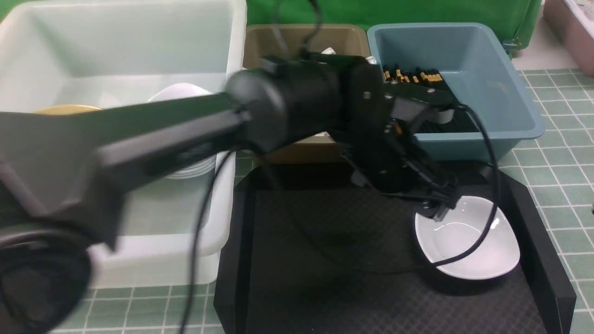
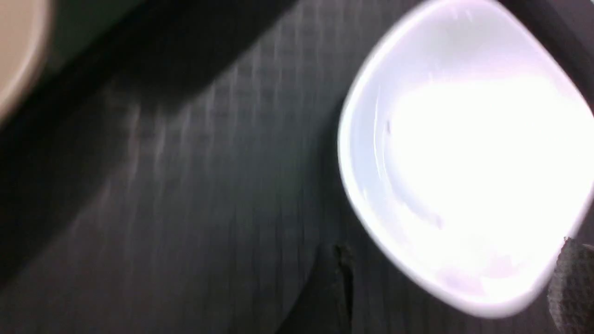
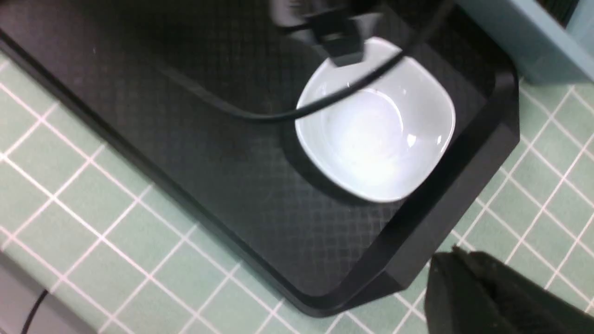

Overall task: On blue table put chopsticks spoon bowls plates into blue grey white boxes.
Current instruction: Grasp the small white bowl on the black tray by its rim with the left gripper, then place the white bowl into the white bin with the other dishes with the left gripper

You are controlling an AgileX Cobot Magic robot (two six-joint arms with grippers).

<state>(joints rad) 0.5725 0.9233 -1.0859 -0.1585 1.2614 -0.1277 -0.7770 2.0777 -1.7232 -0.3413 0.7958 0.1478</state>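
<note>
left gripper (image 1: 441, 208), jaws apart, at the far rim of the plate (image 1: 471, 248).

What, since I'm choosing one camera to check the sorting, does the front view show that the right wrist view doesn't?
Only the front view: the white box holding a tan bowl, the grey box, and the left arm reaching across. Only the right wrist view: the shut right gripper, dark in the foreground. Both: the white plate on the black tray, the open left gripper at the plate's rim, and part of the blue box.
</note>
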